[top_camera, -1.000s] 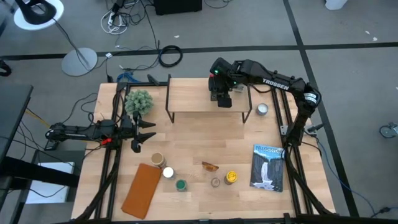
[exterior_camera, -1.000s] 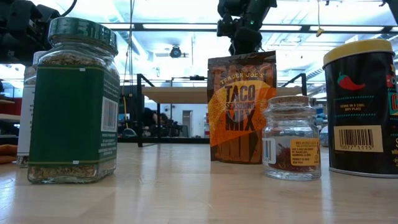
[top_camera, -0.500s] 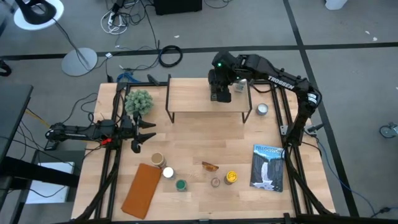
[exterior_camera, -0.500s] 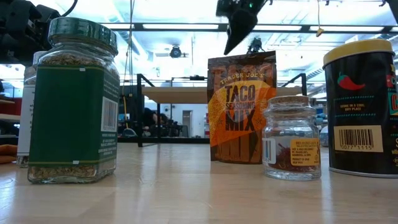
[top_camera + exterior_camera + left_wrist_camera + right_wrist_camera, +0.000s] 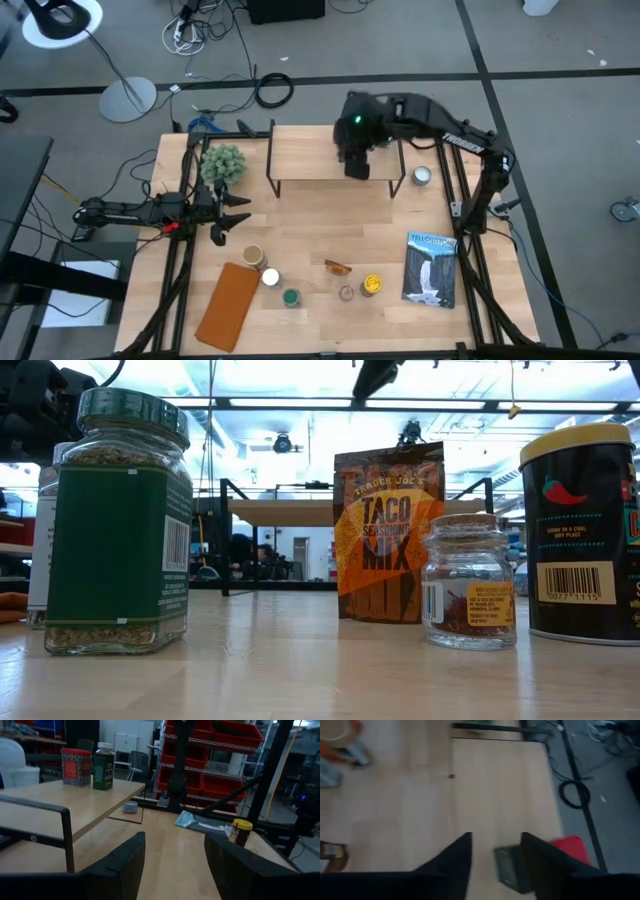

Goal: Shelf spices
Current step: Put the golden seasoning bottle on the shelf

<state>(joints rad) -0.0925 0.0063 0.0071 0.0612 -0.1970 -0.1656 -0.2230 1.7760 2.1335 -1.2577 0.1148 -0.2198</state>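
High view: right gripper above the shelf, fingers apart, carrying nothing; left gripper parked wide at the table's left edge.

Low view: taco seasoning packet, green-lidded jar unshelved.

Left wrist view: red tin on shelf.

Advice: descend square over the next jar.

— What will you find at the back of the worktop?

— You have the shelf there, with two spice containers standing side by side on it. The right tool hangs over its right half, and a small round tin lies just right of the shelf.

— And in front?

— You see a row near the front edge: a jar, two lidded jars, a packet, a small jar, a tin. The left tool waits at the left edge.
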